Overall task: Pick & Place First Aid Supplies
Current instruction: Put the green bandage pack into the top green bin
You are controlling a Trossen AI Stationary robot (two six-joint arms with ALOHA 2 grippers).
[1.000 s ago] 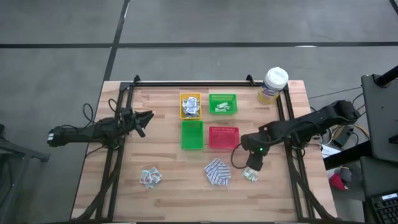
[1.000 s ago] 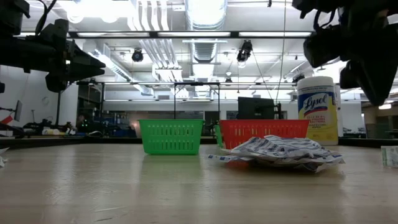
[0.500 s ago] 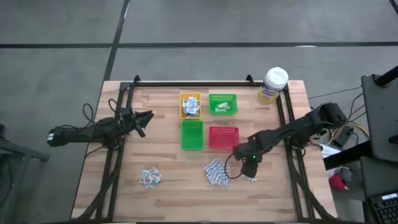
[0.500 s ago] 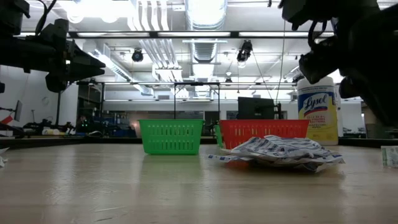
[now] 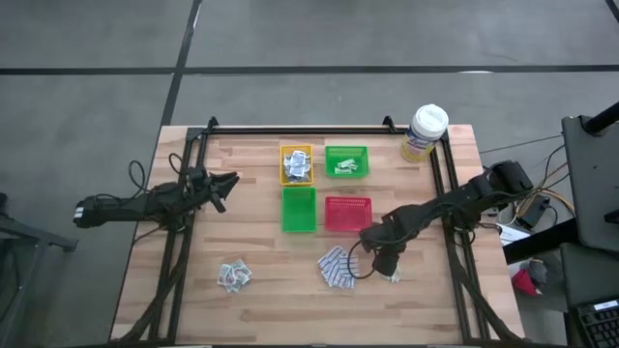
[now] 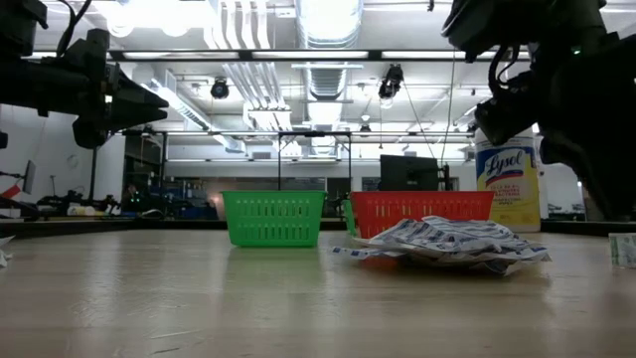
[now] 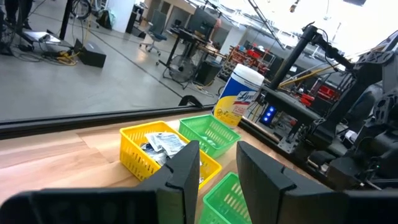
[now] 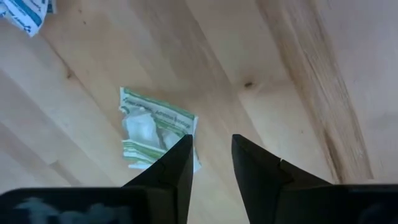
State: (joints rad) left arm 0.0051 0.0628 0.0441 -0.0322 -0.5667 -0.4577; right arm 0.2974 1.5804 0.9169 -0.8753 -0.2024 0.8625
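Note:
A small heap of pale green strips [image 8: 155, 127] lies on the wood near the table's front right [image 5: 392, 276]. My right gripper [image 8: 211, 149] hangs just above it, pointing down and open; the heap lies beside one finger, untouched. A pile of blue-and-white pads [image 5: 338, 268] lies to the strips' left [image 6: 447, 242]. White-grey sachets [image 5: 233, 275] lie at the front left. My left gripper [image 7: 217, 149] waits level and open above the table's left side [image 5: 230, 182], with nothing between its fingers.
Four small trays stand mid-table: yellow [image 5: 296, 164] with sachets, far green [image 5: 346, 161] with strips, near green [image 5: 299, 210], red [image 5: 348, 214]. A yellow canister [image 5: 424, 132] stands at the far right corner. A black frame [image 5: 290, 129] runs along the table's far edge and sides.
My right gripper has come down and gone a little toward the table's left, tipping more steeply downward over the green strips. The packets and trays lie as before.

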